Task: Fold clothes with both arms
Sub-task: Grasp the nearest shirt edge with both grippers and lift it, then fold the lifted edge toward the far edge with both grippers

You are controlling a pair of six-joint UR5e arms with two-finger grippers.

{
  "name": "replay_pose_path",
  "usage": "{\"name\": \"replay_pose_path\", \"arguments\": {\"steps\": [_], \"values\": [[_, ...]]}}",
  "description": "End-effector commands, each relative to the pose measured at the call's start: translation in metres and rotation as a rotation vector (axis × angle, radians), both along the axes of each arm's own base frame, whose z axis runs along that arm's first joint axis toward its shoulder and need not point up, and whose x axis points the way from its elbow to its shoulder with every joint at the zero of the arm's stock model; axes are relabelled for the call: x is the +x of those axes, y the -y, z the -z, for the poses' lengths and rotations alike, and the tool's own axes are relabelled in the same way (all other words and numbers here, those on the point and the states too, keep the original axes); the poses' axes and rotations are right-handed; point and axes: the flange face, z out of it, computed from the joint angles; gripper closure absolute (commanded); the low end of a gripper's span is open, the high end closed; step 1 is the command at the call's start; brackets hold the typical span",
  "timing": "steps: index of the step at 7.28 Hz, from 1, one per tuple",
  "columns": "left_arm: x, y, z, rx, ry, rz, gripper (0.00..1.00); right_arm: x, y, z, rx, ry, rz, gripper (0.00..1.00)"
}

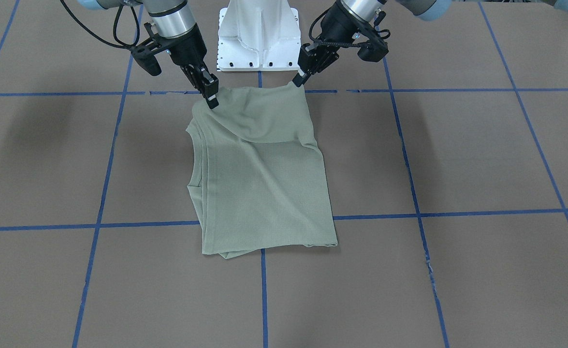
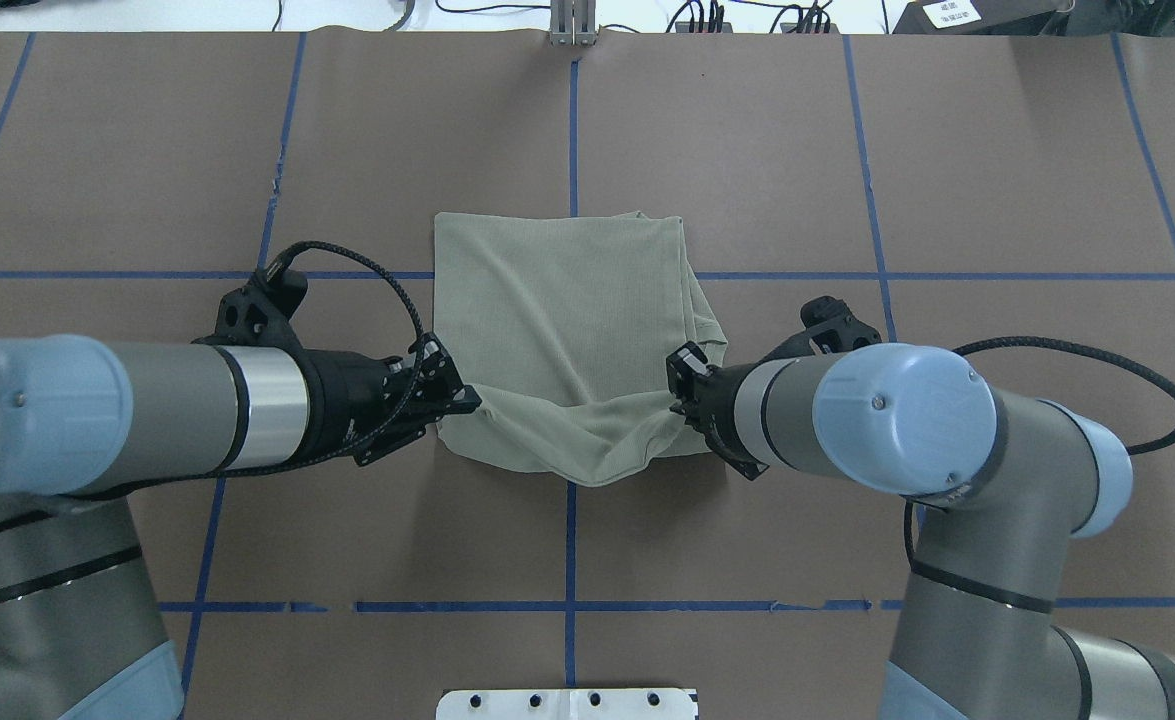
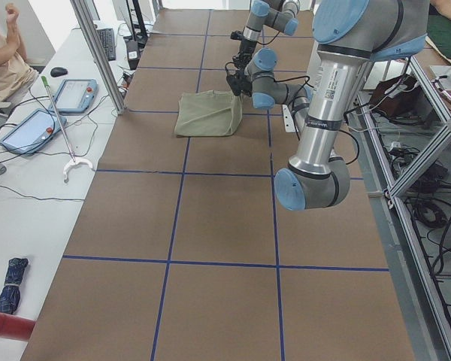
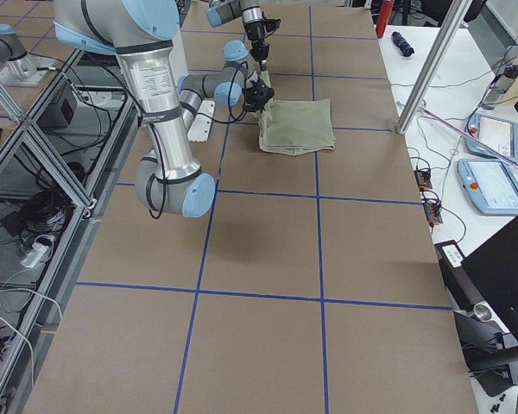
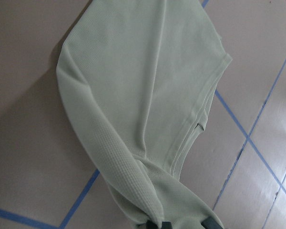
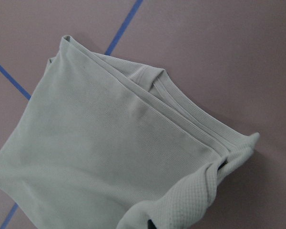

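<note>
Pale sage-green knit shirt (image 1: 264,188) is lying folded into a rough rectangle in the middle of the brown paper-covered table (image 1: 482,154), just in front of the white metal pedestal base (image 1: 258,34). It is sitting across the crossing of the blue tape lines (image 1: 458,212). The end away from the robot is resting flat on the table. The end nearest the robot is being held up off the surface at its two corners, and the cloth is sagging in a shallow curve between them. Left gripper (image 2: 462,402) is pinching the corner on the robot's left, fingers pressed together on the fabric. Right gripper (image 1: 211,99) is pinching the corner on the robot's right, fingers also squeezed onto the cloth, which is bunching into a thick roll at the grip in the right wrist view. Stacked ribbed edges of several layers are showing along the shirt's side on the robot's right. Diagonal creases are running from the right gripper's corner across the top layer. Both arms are reaching in low from opposite sides, with the grippers well apart and the shirt's width between them. Side views are showing the shirt small and far away, so they add no grip detail.
</note>
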Motion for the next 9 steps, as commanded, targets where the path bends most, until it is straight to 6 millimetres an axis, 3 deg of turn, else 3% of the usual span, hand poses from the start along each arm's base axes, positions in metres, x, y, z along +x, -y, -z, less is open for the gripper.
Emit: {"name": "replay_pose_path", "arguments": {"steps": [1,2,4,5,7,8,9], "values": [[0.004,0.059,-0.018,0.043,0.079,0.071,1.0,-0.005,0.069,0.0,-0.012,-0.038,-0.03,1.0],[0.002,0.081,-0.027,0.061,0.115,0.096,1.0,-0.012,0.089,0.0,-0.021,-0.052,-0.019,1.0],[0.017,0.123,-0.037,0.072,0.143,0.13,1.0,-0.039,0.135,0.007,-0.024,-0.047,-0.042,1.0],[0.023,0.133,-0.049,0.076,0.141,0.139,1.0,-0.047,0.155,-0.012,-0.023,-0.018,-0.039,1.0],[0.036,0.163,-0.064,0.096,0.156,0.159,1.0,-0.044,0.176,-0.022,-0.026,-0.02,-0.013,1.0],[0.044,0.185,-0.08,0.106,0.164,0.174,1.0,-0.049,0.195,-0.019,-0.019,-0.04,-0.011,1.0],[0.056,0.22,-0.108,0.136,0.187,0.193,1.0,-0.056,0.215,-0.039,-0.012,-0.095,0.018,1.0]]}}
